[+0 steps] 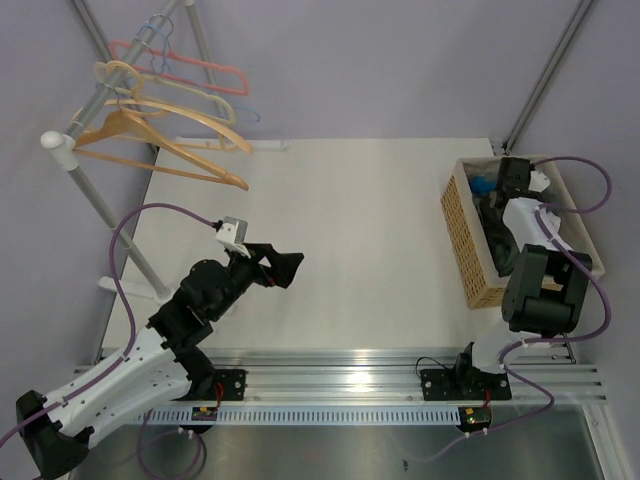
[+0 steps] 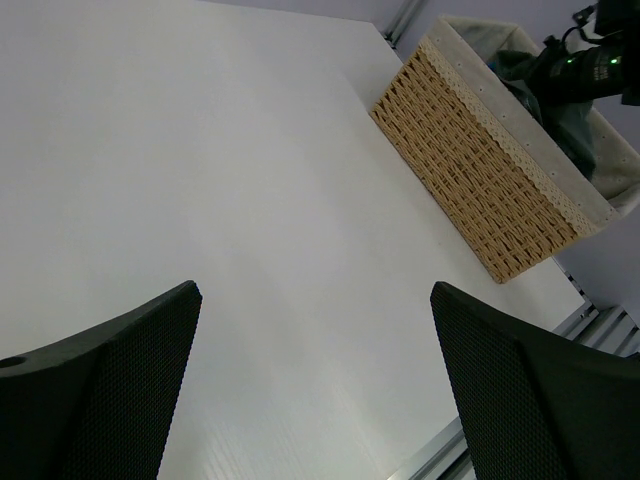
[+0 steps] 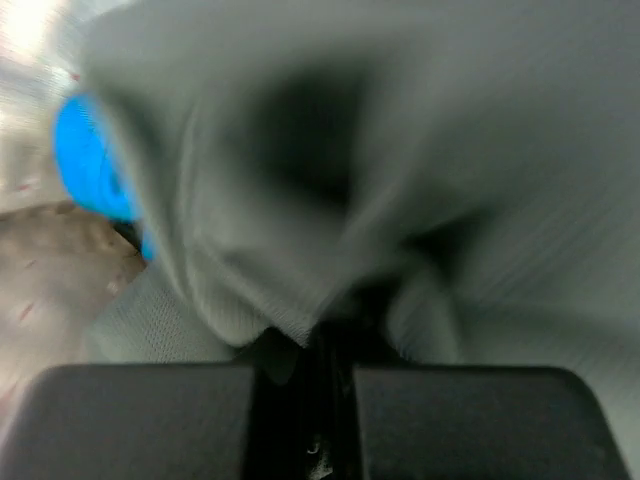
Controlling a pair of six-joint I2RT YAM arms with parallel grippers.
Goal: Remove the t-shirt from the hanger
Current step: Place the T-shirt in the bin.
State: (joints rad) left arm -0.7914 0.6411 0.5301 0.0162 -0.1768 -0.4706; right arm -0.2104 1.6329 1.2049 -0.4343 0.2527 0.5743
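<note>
The white table (image 1: 350, 220) spreads out in front of my two bases, with a clothes rack (image 1: 95, 110) standing off its far left corner and carrying wooden hangers (image 1: 175, 145) and a pink hanger (image 1: 195, 65) on its rail. On the table's right edge sits a wicker basket (image 1: 465, 245) with a pale cloth liner (its woven side fills the upper right of my left wrist view). My right arm reaches down inside it. The dark grey t-shirt (image 3: 420, 160) lies bunched in that basket, well apart from the hangers, and it fills nearly the whole right wrist view in a blur. My right gripper (image 3: 325, 345) has its jaws pressed together, with a fold of the t-shirt gathered at the tips. My left gripper (image 2: 315, 290) hangs over the bare left half of the table, its jaws spread wide and holding nothing. A bright blue item (image 3: 90, 165) shows just beside the t-shirt, at the basket's far end.
</note>
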